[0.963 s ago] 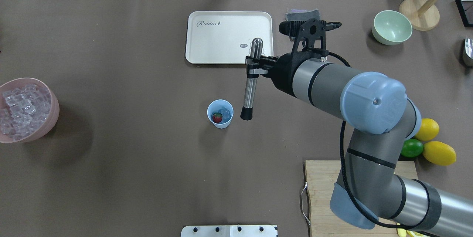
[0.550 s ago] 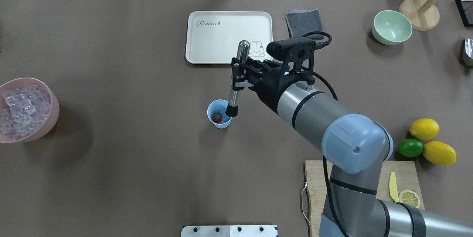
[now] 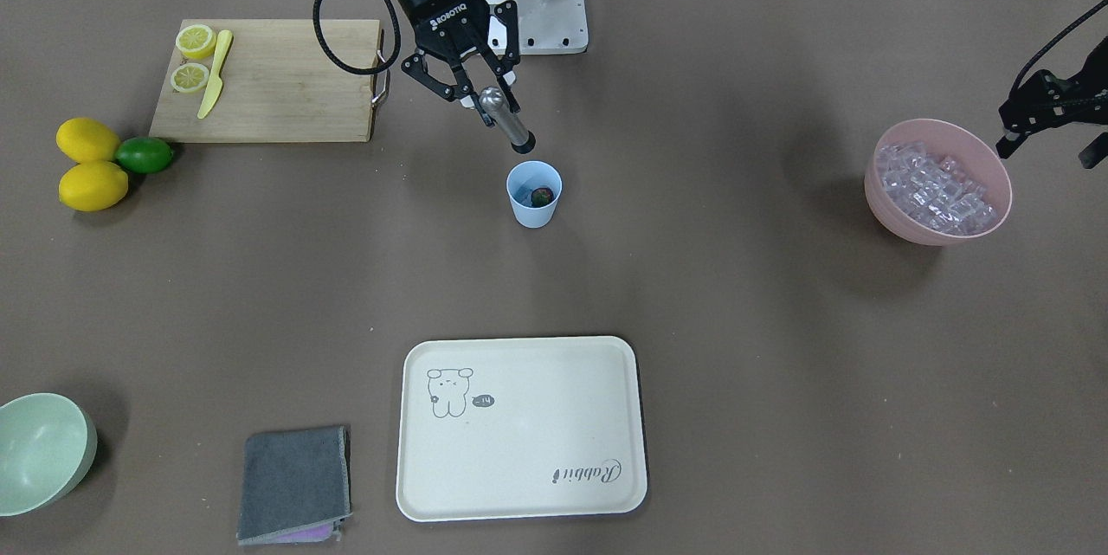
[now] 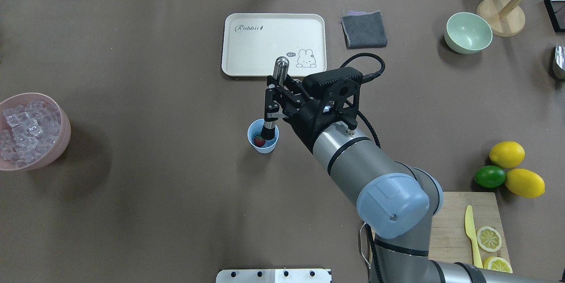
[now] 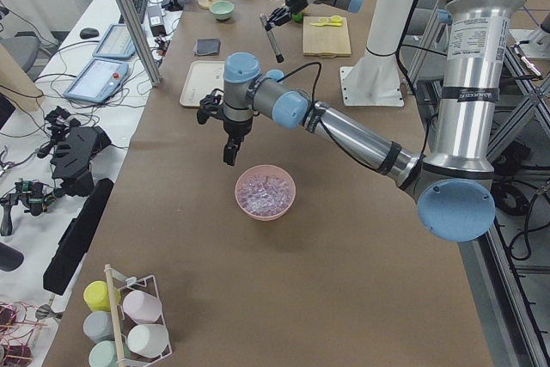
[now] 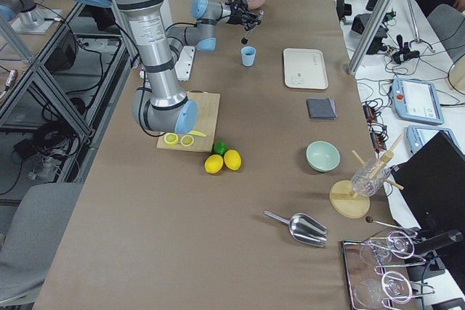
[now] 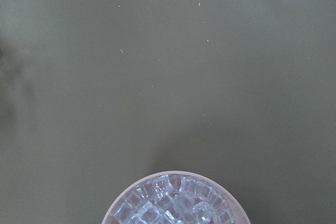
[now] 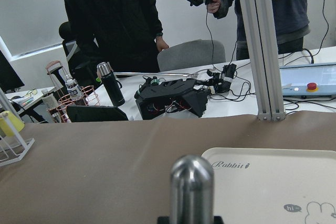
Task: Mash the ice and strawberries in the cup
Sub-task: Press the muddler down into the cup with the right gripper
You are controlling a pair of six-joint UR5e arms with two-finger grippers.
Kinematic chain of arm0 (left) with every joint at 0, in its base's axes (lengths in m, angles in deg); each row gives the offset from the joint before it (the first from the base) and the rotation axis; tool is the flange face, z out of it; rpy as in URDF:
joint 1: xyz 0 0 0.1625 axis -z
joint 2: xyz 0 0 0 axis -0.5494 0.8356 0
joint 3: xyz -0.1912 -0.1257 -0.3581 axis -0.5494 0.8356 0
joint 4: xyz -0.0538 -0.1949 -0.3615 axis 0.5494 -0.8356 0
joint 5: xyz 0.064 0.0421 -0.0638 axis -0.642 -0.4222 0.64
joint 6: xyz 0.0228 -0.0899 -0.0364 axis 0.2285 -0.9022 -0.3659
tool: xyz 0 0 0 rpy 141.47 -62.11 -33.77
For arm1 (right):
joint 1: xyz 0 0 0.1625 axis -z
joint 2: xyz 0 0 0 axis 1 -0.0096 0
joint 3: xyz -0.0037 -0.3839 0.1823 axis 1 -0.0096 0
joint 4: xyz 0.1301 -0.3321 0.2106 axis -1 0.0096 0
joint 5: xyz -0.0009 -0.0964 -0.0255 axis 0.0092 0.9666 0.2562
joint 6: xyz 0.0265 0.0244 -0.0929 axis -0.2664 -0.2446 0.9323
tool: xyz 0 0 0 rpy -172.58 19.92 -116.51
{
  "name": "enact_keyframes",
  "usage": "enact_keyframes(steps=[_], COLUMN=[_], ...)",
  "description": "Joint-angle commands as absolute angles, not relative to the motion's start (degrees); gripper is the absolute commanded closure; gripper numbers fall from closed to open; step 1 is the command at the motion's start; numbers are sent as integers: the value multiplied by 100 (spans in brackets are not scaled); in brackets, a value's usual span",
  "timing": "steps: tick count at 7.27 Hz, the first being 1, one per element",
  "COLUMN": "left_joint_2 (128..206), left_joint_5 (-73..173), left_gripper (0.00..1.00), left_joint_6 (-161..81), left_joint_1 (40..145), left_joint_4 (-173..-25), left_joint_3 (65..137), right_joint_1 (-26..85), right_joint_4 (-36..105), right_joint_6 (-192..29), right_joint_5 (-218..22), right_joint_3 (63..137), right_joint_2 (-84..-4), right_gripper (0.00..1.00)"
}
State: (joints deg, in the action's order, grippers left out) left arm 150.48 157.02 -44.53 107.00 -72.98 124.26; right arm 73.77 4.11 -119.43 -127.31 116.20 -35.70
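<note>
**Right gripper** (image 4: 272,99): fingers clenched on the shaft of a steel muddler (image 4: 279,71), which is tilted with its black tip over the mouth of the cup (image 4: 265,149). The tip sits above the rim, not inside the cup. The cup stands upright on the brown surface (image 4: 154,208) and holds the strawberry (image 4: 259,141). Ice (image 4: 26,128) fills a pink bowl (image 4: 65,141), well apart from the cup on the robot's left. **Left gripper** (image 3: 1047,148): fingers spread and empty, also well apart from the cup on that same side.
</note>
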Motion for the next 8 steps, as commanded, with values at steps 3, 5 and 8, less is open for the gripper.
enact_keyframes(steps=[3,5,8], left_joint_2=[14909,14918,14962], left_joint_5=[15702,15702,15693], left_gripper=[3,3,3], left_joint_6=[-4454,-4453,-4453], left_joint_1=[10680,10680,10680], left_joint_4=[-7303,-7303,-7303], left_joint_3=[12455,12455,12429], right_joint_1=[7548,7522,7469], right_joint_4=[74,74,56], right_joint_6=[-11642,-11562,-11571], right_joint_5=[-12303,-12312,-12364], right_joint_3=[10807,10648,10235], right_joint_2=[-3208,-3155,-3014], right_gripper=[100,100,100])
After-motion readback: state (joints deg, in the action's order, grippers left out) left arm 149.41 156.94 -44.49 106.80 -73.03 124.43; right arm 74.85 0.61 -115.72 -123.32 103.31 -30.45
